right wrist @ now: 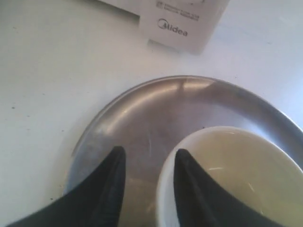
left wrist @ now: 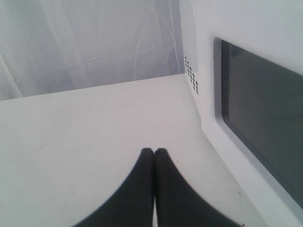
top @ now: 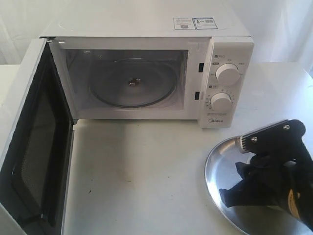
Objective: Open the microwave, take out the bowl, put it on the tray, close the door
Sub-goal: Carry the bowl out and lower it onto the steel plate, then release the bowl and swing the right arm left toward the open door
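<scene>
The fingers of the right gripper (right wrist: 150, 153) are clear above the bowl (right wrist: 236, 184). The gap between them is empty, so this gripper is parted and grips nothing. Beneath the gripper lies the tray (right wrist: 142, 109). The bowl appears to rest on it, off-centre, though its own body hides the base contact. Ahead of the gripper, past the tray's rim, is the control-panel corner of the microwave (top: 146, 29).

Just beside the left gripper (left wrist: 154, 152) runs the outer face of the door (top: 29, 147), which stands wide open. This gripper's fingers are pressed together and empty, well above the worktop (top: 142, 171). The cavity holds only the glass turntable plate (top: 132, 83).

Assessment: the step in hand is withdrawal from the bowl.
- **Withdrawal:** raise the right gripper straight up, fingers apart, with both tips already clear of the rim.
- **Risk:** any dip back to the rim would likely hook a finger on the wall and drag or tip the bowl across the slick steel.
- **Clearance:** move the arm away now that the tips are above the rim.
- **Door:** closing suits the left gripper. Push with its closed tips on the outer face, near the free edge, steadily until the latch seats. A hard shove may shift the microwave on the worktop.
</scene>
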Motion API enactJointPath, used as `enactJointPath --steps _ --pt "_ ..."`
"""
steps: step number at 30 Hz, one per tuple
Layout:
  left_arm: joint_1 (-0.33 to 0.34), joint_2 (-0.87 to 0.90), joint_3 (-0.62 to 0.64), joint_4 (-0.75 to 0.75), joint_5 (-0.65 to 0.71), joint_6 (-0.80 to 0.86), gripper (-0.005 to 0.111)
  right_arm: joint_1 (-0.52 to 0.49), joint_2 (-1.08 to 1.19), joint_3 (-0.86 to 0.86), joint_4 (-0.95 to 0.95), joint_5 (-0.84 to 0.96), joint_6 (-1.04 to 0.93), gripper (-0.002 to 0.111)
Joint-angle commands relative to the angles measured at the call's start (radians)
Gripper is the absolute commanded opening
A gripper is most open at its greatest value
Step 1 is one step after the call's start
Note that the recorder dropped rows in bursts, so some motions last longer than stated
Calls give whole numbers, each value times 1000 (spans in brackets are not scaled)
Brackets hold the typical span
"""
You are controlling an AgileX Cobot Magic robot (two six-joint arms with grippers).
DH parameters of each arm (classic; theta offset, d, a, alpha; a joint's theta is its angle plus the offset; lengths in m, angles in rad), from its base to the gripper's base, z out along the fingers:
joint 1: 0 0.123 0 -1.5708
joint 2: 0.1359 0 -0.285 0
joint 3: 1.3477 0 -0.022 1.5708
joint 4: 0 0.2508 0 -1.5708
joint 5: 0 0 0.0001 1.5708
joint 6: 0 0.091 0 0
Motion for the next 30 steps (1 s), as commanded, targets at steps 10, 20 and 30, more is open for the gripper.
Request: enactJointPath --steps 10,20,30 --pt "-1 -2 -3 -8 -4 0 0 0 -258 -21 -13 -319 -76 0" --pt "-1 -2 -3 -8 -4 0 0 0 -260 -293 -13 -522 -254 0" --pt "-1 -2 -3 -8 -4 0 0 0 -9 -649 226 -724 -595 0"
